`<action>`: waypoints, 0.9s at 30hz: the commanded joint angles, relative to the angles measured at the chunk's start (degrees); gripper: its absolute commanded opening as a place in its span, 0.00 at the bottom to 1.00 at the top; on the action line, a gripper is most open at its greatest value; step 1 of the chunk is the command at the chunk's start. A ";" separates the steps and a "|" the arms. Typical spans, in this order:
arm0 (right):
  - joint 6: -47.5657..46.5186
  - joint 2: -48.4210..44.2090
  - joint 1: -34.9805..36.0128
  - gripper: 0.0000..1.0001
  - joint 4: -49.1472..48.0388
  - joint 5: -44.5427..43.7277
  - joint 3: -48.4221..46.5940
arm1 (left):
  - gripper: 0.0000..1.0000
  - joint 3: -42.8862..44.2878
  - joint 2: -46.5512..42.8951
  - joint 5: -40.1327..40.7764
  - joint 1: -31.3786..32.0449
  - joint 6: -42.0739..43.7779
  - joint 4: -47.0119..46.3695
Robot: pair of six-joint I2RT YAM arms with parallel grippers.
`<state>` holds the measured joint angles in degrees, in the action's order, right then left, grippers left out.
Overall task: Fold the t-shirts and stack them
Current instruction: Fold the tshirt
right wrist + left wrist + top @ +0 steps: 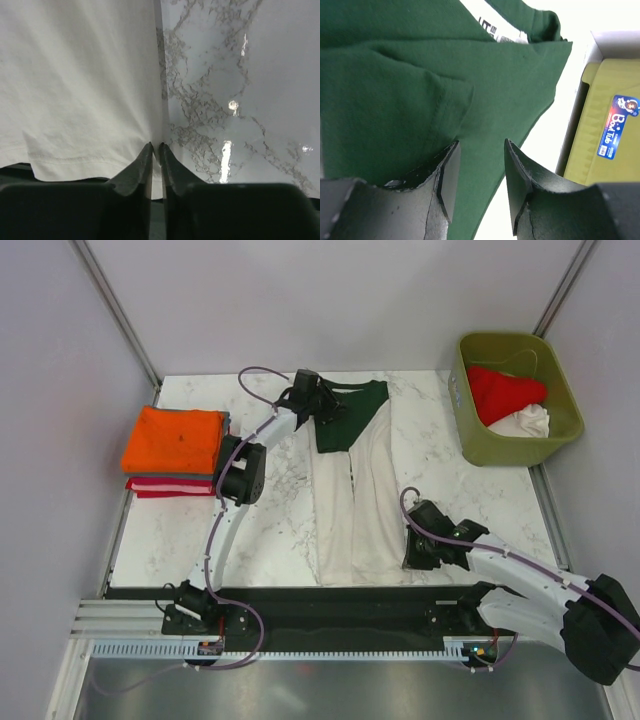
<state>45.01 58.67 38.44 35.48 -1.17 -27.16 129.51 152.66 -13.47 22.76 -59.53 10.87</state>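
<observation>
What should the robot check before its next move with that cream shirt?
1. Left fingers apart, ready to take cloth: ok. They hover over the dark green sleeve.
2. Right fingers holding the cream t-shirt: cannot tell. They are nearly closed right at its side edge.
3. Cream t-shirt folded into a long strip: ok.
4. Stack tidy, ready for another: ok. The orange t-shirt lies squarely on top.
5. All shirts out of the bin: not ok. A red t-shirt and a white t-shirt lie crumpled inside.
</observation>
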 commanded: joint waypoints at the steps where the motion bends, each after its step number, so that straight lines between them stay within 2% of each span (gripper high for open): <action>1: 1.04 -1.98 0.68 0.22 5.37 0.21 -1.30 | 0.49 3.20 2.38 2.67 -1.23 -0.94 2.40; 3: 0.61 -2.25 0.76 0.25 6.52 -2.77 -4.12 | 0.49 3.64 2.64 2.40 -1.23 -0.59 2.40; 4: 0.69 -1.99 0.68 0.32 7.05 -4.26 -5.70 | 0.49 3.81 2.56 2.23 -1.23 -0.50 2.31; 6: -0.36 -0.24 0.68 0.32 6.27 -4.54 -9.48 | 0.49 4.08 2.64 1.96 -1.23 -0.06 2.40; 8: -1.41 1.87 0.68 0.32 5.57 -8.91 -13.95 | 0.49 3.91 2.29 1.87 -1.23 0.29 2.31; 11: -4.66 8.02 0.50 0.33 3.90 -15.59 -20.53 | 0.49 3.90 2.29 0.74 -1.23 0.20 1.61; 15: -8.45 18.48 -0.64 0.31 1.34 -17.38 -25.57 | 0.49 3.82 2.03 0.38 -1.14 0.38 1.26; 22: -8.37 23.68 -0.99 0.30 -1.64 -16.14 -22.42 | 0.48 3.47 2.64 0.55 -1.14 -0.59 1.08; 27: -6.61 25.08 -1.08 0.24 -3.49 -16.06 -17.59 | 0.48 3.55 2.56 1.17 -1.14 -0.85 0.90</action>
<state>37.58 83.20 37.54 33.76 -15.64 -46.74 131.33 153.77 -13.61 21.89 -59.55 11.38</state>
